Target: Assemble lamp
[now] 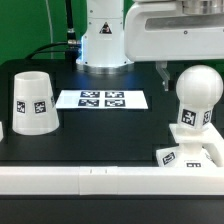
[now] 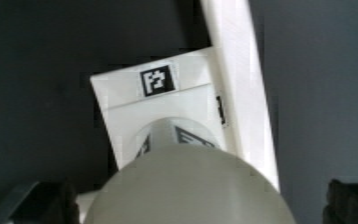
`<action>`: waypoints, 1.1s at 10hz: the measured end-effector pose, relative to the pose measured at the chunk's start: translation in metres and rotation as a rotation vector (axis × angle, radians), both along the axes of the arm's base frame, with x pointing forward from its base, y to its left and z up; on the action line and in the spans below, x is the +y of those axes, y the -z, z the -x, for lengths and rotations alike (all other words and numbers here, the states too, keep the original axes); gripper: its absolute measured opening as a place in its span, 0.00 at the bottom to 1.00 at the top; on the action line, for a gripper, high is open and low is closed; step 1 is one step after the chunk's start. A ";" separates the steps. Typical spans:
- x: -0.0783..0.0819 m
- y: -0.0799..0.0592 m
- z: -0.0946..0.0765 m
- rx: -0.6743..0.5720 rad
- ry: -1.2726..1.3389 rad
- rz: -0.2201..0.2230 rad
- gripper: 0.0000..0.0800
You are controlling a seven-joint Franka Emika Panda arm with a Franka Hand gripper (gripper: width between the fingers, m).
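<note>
The white round bulb point(image 1: 197, 92) stands upright on its short tagged neck over the flat square base point(image 1: 190, 155) at the exterior view's right, near the front. The tapered shade point(image 1: 33, 102) stands alone at the left, mouth down. My gripper point(image 1: 190, 70) hangs just above and around the bulb's top. One dark finger point(image 1: 163, 70) shows beside the bulb and the other is hidden in the exterior view. In the wrist view the bulb point(image 2: 190, 175) fills the space between the fingers point(image 2: 34, 200), with dark gaps on both sides. The base point(image 2: 158, 85) and its tag lie beyond. The gripper point(image 2: 194, 205) is open.
The marker board point(image 1: 102, 99) lies flat at the middle back of the black table. A white rail point(image 1: 90, 180) runs along the table's front edge, close to the base; it also shows in the wrist view point(image 2: 238, 60). The robot's white body point(image 1: 100, 35) stands behind.
</note>
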State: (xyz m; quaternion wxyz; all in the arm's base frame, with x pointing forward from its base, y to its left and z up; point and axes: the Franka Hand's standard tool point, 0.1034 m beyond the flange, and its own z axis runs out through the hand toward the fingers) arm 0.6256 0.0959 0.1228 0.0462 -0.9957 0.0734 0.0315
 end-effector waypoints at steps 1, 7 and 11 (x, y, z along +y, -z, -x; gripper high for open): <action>-0.001 0.000 0.000 -0.009 -0.092 0.000 0.87; -0.009 0.000 -0.006 -0.063 -0.699 0.025 0.87; -0.010 -0.001 -0.008 -0.077 -0.928 0.026 0.87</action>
